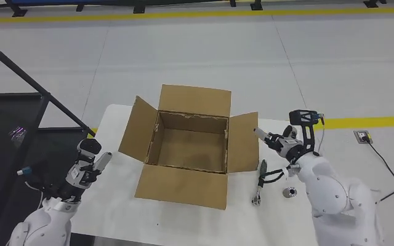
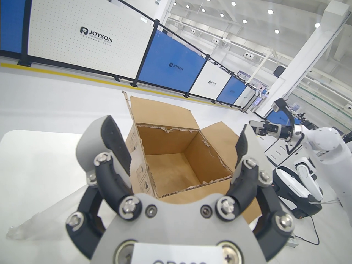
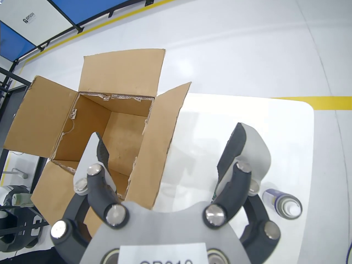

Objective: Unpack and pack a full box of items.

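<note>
An open brown cardboard box (image 1: 181, 184) stands mid-table with all its flaps folded outward; its inside looks bare. My left gripper (image 1: 103, 158) hovers open off the box's left side, holding nothing. In the left wrist view, the box (image 2: 165, 141) lies just past that open gripper (image 2: 178, 123). My right gripper (image 1: 257, 131) is open beside the right flap, also holding nothing. In the right wrist view, this gripper (image 3: 167, 130) is above the flap (image 3: 165, 138) and the white table. A ratchet tool (image 1: 261, 181) and a small can (image 1: 289, 192) are on the table to the right of the box.
The can (image 3: 283, 201) stands upright near the table's right edge. A crumpled clear plastic bag (image 2: 41, 221) lies on the white table (image 1: 123, 209) by the left arm. A black rack (image 1: 24, 123) stands off the table's left side.
</note>
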Action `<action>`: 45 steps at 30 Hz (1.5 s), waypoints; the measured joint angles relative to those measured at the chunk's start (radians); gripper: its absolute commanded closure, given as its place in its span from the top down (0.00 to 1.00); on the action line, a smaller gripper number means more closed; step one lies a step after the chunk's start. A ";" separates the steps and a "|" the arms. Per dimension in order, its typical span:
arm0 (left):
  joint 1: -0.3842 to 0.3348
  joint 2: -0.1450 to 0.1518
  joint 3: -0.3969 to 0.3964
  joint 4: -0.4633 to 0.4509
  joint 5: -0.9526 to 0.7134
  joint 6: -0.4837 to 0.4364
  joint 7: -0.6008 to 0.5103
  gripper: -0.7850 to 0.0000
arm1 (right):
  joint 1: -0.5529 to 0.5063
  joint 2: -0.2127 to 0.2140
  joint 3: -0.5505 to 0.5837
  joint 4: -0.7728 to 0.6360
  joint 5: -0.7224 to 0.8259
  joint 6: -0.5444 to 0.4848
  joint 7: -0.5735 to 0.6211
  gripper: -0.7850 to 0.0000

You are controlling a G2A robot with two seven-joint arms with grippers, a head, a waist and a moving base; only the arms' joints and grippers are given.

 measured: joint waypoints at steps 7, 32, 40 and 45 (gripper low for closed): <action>-0.024 0.005 0.022 0.004 0.006 0.000 -0.009 1.00 | -0.255 0.008 0.094 -0.205 -0.047 -0.039 -0.161 1.00; -0.024 0.005 0.022 0.004 0.006 0.000 -0.008 1.00 | -0.138 0.037 0.033 -0.003 -0.220 -0.107 0.427 1.00; -0.024 0.005 0.022 0.004 0.006 0.000 -0.008 1.00 | -0.010 0.026 -0.121 0.198 -0.268 -0.030 0.530 0.87; -0.024 0.005 0.022 0.004 0.006 0.000 -0.008 1.00 | 0.083 0.010 -0.198 0.338 -0.308 0.120 0.522 0.65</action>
